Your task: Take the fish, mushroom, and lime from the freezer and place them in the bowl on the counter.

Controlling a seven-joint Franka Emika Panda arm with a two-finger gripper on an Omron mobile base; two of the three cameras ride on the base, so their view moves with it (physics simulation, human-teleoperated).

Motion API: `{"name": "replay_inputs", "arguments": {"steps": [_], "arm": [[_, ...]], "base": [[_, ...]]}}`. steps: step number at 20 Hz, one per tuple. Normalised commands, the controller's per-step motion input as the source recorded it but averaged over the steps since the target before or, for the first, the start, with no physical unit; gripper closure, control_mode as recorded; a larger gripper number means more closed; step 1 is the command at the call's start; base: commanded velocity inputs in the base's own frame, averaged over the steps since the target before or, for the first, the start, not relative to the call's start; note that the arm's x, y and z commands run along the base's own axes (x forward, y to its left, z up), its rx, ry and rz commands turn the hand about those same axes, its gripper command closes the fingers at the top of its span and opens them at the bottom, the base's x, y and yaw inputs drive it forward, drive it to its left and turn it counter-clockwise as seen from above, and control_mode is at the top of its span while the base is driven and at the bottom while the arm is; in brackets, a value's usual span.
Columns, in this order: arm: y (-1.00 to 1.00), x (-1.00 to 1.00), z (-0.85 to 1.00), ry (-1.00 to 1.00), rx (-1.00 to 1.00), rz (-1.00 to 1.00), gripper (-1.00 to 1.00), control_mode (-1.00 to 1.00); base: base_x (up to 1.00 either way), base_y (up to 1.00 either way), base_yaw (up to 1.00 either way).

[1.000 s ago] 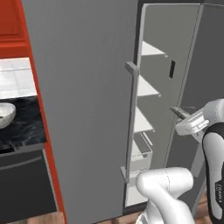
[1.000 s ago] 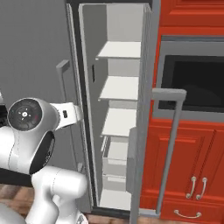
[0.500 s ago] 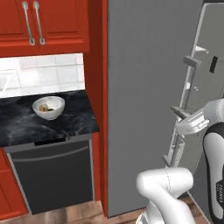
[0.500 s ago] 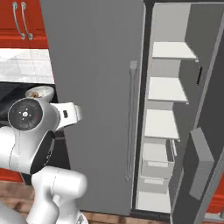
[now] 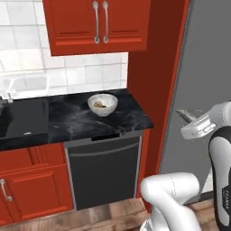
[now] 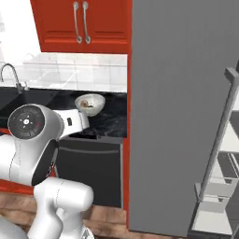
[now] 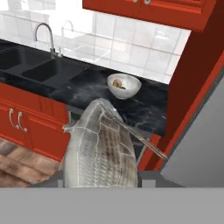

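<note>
The freezer (image 6: 182, 116) fills the right half of the right base view, its grey door face turned to the camera and pale inner shelves seen at the lower right edge. The counter (image 5: 76, 119) runs across the middle left of the left base view, above a dark dishwasher front (image 5: 103, 173), with the black sink (image 5: 22, 117) at the left.

The step in hand is judged to be the carrying of the fish toward the bowl. The fish (image 7: 101, 151), grey and scaled, rises from the bottom centre of the hand view, and the tool (image 7: 99, 183) is pinched on it at its lower end, the jaws part-spread around its body; the finger tips themselves are hidden behind it.

The bowl (image 7: 124, 85) stands on the counter above the fish's head in the hand view, well apart from it, near the red cabinet side. A small brownish thing, possibly the mushroom (image 7: 117, 83), lies inside.

The next move is judged to call for bringing the fish over the bowl's rim before release.
</note>
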Motion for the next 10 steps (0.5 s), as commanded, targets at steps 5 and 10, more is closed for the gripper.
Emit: {"name": "replay_inputs", "arguments": {"steps": [5, 10], "arm": [[0.00, 0.00, 0.00, 0.00, 0.00, 0.00, 1.00, 1.00], [0.00, 0.00, 0.00, 0.00, 0.00, 0.00, 1.00, 1.00]], "base": [[0.47, 0.69, 0.01], [0.78, 0.11, -0.01]]}}
